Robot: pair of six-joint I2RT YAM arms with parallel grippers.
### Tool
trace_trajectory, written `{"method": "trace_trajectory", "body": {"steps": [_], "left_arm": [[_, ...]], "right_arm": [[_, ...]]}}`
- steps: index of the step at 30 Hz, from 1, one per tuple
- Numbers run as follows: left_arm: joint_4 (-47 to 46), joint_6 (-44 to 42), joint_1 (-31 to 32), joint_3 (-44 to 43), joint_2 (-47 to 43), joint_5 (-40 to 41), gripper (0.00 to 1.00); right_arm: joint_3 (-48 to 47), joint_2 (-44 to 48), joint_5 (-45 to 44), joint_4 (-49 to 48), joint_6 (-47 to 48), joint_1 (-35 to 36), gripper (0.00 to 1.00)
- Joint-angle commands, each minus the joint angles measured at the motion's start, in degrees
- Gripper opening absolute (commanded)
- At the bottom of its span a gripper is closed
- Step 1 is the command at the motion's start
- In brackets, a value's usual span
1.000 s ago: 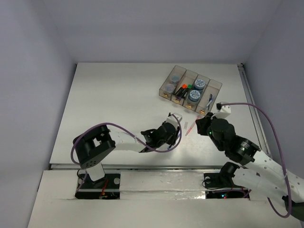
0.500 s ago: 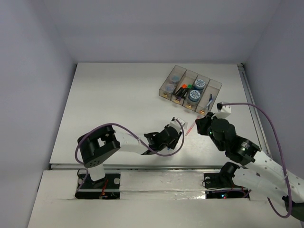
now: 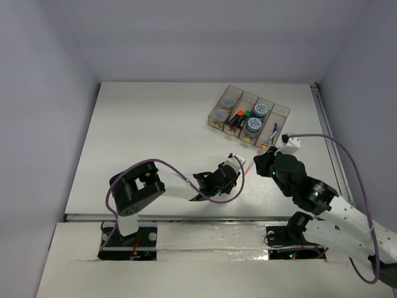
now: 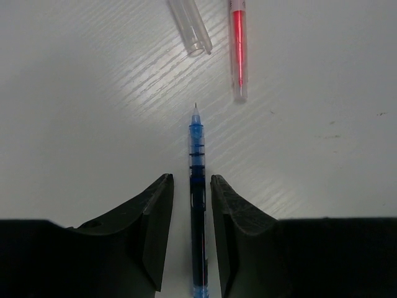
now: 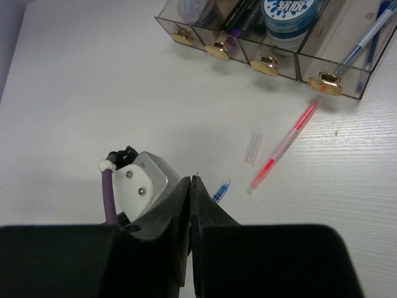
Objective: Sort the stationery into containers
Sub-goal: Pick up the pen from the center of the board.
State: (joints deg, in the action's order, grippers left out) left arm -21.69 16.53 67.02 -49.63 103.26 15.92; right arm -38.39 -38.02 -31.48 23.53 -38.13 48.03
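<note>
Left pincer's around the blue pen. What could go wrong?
The blue pen lies flat inside the open left pincer; it could roll or slip out on closing. Its tip is bare, the clear cap lying apart, so it may leave marks. A forward push could knock the red pen.

The blue pen point(image 4: 197, 186) darkened toward its rear. The red pen point(image 4: 238, 43) showed a red core in a clear barrel. The loose cap point(image 4: 190, 25) was colourless. The bins point(image 5: 347, 56) were smoky brown with gold pulls point(image 5: 327, 84), the round tub's lid blue-and-white spattered, the table point(image 4: 74, 112) white.
</note>
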Motion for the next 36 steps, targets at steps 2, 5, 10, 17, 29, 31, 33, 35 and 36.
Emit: {"method": "trace_trajectory", "body": {"steps": [2,5,10,17,29,31,33,35,36], "left_arm": [[0.33,-1.42,0.48,-1.96,1.24,1.21,0.27],[1.12,-1.77,1.00,-2.23,2.03,2.09,0.22],[1.74,-1.86,1.00,-1.18,2.38,2.97,0.07],[1.22,-1.95,1.00,0.40,0.19,3.85,0.00],[-6.68,1.56,-0.84,13.58,-21.25,8.07,0.00],[-9.76,2.18,-2.24,17.97,-25.54,6.06,0.00],[-12.93,3.41,-5.23,20.17,-28.10,2.90,0.00],[-15.47,3.59,-6.90,22.99,-31.97,-1.41,0.00],[-16.27,3.42,-8.30,23.69,-33.11,-2.38,0.00]], "right_arm": [[0.51,-0.74,-0.86,-1.91,-1.42,-0.13,0.08],[0.77,0.05,-1.65,-2.00,-1.77,-0.13,0.08],[0.25,0.32,-4.28,0.55,-3.00,-0.13,0.08],[0.86,-5.04,-6.05,1.17,-5.37,-0.13,0.07],[3.67,-20.24,5.20,-12.09,-2.30,-11.20,0.11],[3.50,-23.05,8.45,-15.26,-1.42,-12.52,0.11],[2.02,-27.27,9.51,-16.67,-0.81,-12.52,0.12],[0.87,-29.56,9.69,-17.28,-0.37,-13.05,0.13],[-0.18,-31.92,10.21,-17.81,-0.19,-13.05,0.14]]}}
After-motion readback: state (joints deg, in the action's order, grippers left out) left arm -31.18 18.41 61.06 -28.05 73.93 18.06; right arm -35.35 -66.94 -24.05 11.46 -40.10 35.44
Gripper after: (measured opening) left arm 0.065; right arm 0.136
